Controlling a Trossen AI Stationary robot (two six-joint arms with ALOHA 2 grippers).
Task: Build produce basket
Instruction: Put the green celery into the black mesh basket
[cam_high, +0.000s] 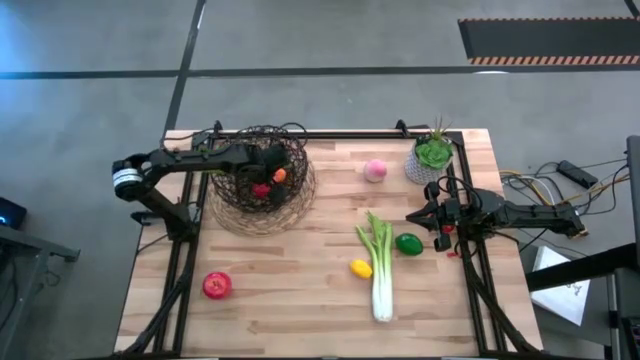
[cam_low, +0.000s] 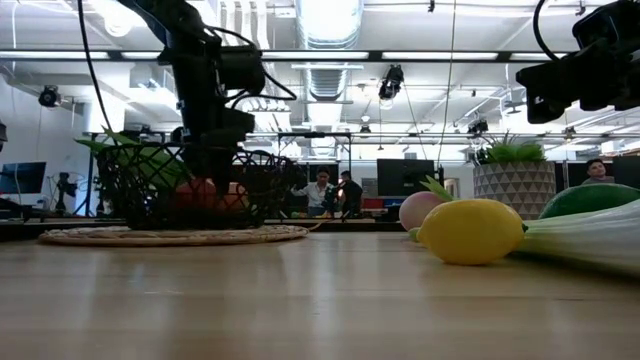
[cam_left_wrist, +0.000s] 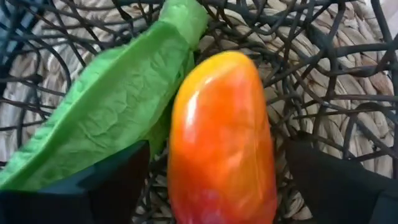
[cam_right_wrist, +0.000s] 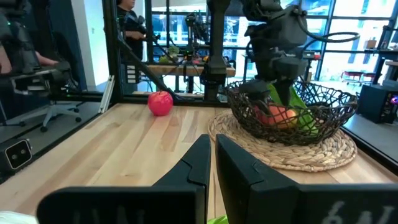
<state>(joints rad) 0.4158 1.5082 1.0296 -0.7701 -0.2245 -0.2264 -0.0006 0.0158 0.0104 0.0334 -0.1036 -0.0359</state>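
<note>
The dark wire basket (cam_high: 262, 180) stands on a round woven mat at the table's far left. In it lie a long green pod (cam_left_wrist: 112, 106) and the red-orange mango (cam_left_wrist: 224, 137), which rests on the basket's mesh. My left gripper (cam_high: 268, 183) reaches down into the basket. It is open, with one finger on each side of the mango and a narrow gap to it on both sides. My right gripper (cam_high: 425, 215) is shut and empty, above the table at the right near the green lime (cam_high: 408, 243).
A red apple (cam_high: 217, 285) lies near the front left. A pink peach (cam_high: 375, 170) lies at the far middle. A pale celery stalk (cam_high: 380, 265) and a yellow lemon (cam_high: 361, 268) lie right of centre. A potted green plant (cam_high: 432, 158) stands at the far right.
</note>
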